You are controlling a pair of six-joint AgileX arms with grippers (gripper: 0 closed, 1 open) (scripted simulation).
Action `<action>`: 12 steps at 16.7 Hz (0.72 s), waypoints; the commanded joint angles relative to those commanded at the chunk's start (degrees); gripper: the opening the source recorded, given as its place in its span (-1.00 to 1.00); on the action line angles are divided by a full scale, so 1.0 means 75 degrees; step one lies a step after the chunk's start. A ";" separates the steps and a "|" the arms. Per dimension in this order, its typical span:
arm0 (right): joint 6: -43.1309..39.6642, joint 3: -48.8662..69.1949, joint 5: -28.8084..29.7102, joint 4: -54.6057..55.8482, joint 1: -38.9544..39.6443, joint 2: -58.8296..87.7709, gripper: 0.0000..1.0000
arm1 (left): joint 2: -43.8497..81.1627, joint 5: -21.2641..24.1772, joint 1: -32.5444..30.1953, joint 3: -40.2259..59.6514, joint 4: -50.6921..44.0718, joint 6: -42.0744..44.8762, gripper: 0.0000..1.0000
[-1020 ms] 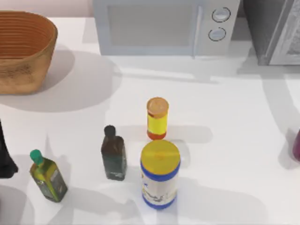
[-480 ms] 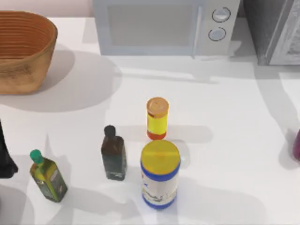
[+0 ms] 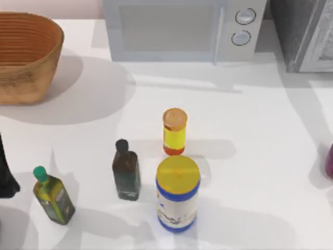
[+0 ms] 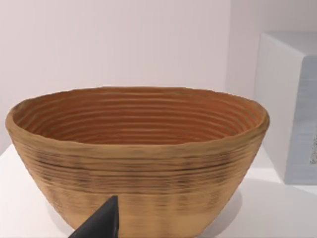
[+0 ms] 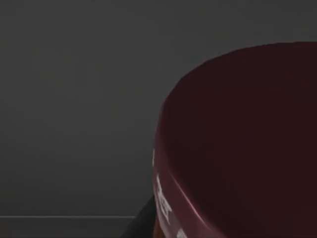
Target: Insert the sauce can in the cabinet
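White worktop below; cabinet at its far right corner, beside the microwave. Sauce can, maroon lid, looms close before my right wrist against dark grey; its white lettering is unreadable. Either end effector's grip: I cannot tell.

Left arm: matte black, tapering casing; left hand's finger: plain dark-grey, wedge-shaped, without visible markings.
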 joint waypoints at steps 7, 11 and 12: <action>0.0001 0.1720 -0.0285 0.0242 -0.0383 0.2375 -1.00 | 0.0000 0.0000 0.0000 0.0000 0.0000 0.0000 1.00; 0.0005 0.1811 -0.0337 0.0308 -0.0394 0.2456 -1.00 | 0.0000 0.0000 0.0000 0.0000 0.0000 0.0000 1.00; 0.0005 0.1811 -0.0337 0.0308 -0.0394 0.2456 -1.00 | 0.0000 0.0000 0.0000 0.0000 0.0000 0.0000 1.00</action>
